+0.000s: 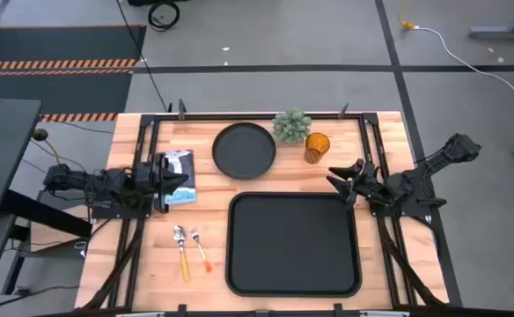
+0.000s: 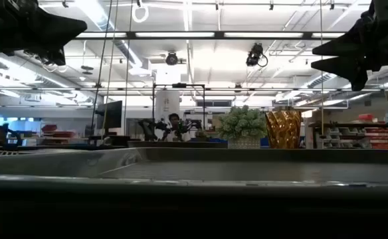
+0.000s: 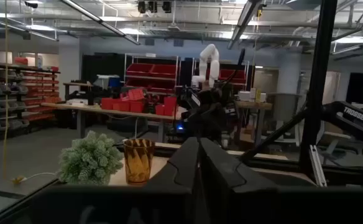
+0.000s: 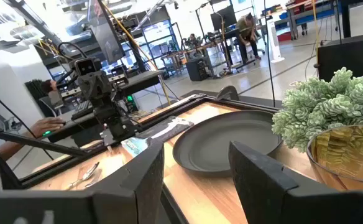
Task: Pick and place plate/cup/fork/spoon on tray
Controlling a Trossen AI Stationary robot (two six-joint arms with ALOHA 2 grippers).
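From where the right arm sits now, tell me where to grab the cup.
Take the cup around its side wall, near mid-height, coming in level from the right tool's side. It stands upright and open-topped, so its walls suit a sideways pinch. The plant crowds its far-left side, so avoid that flank. The tool's fingers already stand apart.

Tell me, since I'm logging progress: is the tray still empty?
Empty. The high view shows the tray bare, with the plate, cup, spoon and fork all on the table.
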